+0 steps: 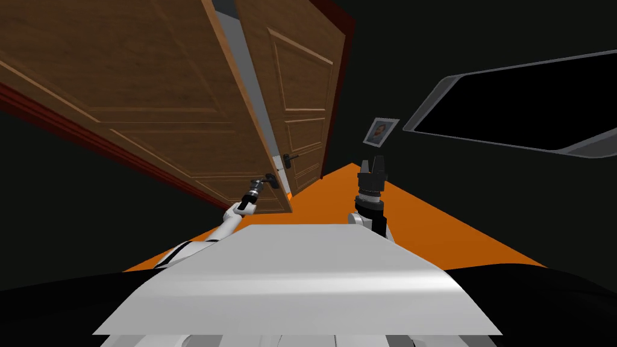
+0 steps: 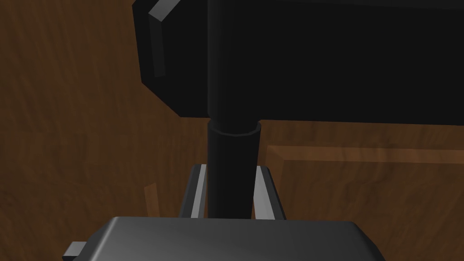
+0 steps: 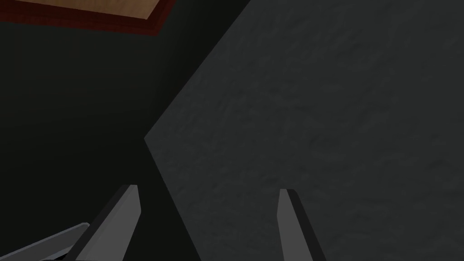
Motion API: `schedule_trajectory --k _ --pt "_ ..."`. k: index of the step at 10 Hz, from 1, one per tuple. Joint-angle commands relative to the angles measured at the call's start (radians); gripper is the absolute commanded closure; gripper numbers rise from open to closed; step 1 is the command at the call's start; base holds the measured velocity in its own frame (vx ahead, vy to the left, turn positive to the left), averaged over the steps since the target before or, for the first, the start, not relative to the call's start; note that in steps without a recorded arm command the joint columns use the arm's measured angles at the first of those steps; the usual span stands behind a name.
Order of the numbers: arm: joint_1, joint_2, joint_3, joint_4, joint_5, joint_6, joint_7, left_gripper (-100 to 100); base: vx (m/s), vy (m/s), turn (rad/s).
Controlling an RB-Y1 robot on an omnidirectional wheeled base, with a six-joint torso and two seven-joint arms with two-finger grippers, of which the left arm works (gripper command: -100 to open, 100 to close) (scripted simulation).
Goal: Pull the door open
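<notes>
Forward, left claw [image 2: 231, 168] around door handle [image 2: 290, 63].

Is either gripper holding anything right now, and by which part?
The left gripper is shut on the door handle, clamping its round black bar from both sides. The right gripper is open and holds nothing.

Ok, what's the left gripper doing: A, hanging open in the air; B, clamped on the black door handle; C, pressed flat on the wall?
B: the left gripper has its fingers pressed on both sides of the black door handle, close to the brown door.
</notes>
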Motion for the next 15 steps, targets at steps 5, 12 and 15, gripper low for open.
schedule_trajectory --k 5,12,15 --pt "0.029 0.031 -0.055 -0.028 -0.012 -0.037 0.05 100 -0.194 0.094 -0.083" --pt "0.106 0.116 -0.137 -0.071 -0.033 -0.152 0.147 100 -0.172 0.083 -0.077" --pt "0.123 0.142 -0.148 -0.067 -0.038 -0.186 0.17 100 -0.13 0.063 -0.072"
